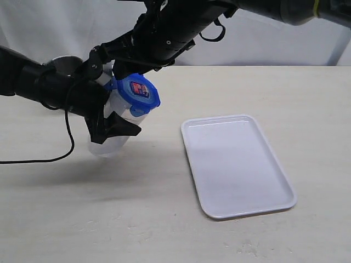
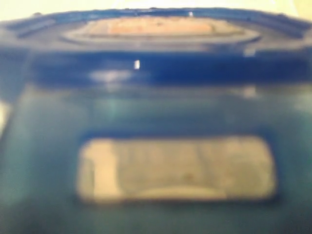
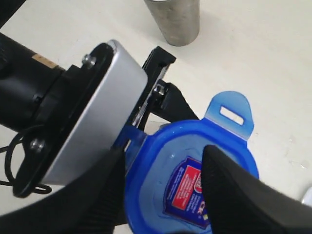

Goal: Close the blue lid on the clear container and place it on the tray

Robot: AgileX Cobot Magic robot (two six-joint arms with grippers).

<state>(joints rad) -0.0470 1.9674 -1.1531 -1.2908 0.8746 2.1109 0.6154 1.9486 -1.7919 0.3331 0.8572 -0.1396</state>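
Blue lid (image 1: 140, 93) is sitting on the mouth of the clear container (image 1: 107, 147), sticker face up, and the whole thing is tipped over at an angle out on the left side of the table (image 1: 164, 224). The left fingers (image 1: 115, 129) are clamped around the container's body and holding it. From the outside camera I can't tell if the bottom touches the table or hangs just above it.

The right fingers (image 3: 226, 178) come down from above and are spread wide over the top of the lid, one on each side of the red and white sticker. They aren't pinching anything. One snap tab sticks out flipped open, and I can't see the rest.

The left wrist camera is basically useless, just a blurry blue close-up. The white tray (image 1: 236, 164) lies flat to the right, well apart from the container. A grey metal cup (image 3: 175, 19) stands behind the arms.
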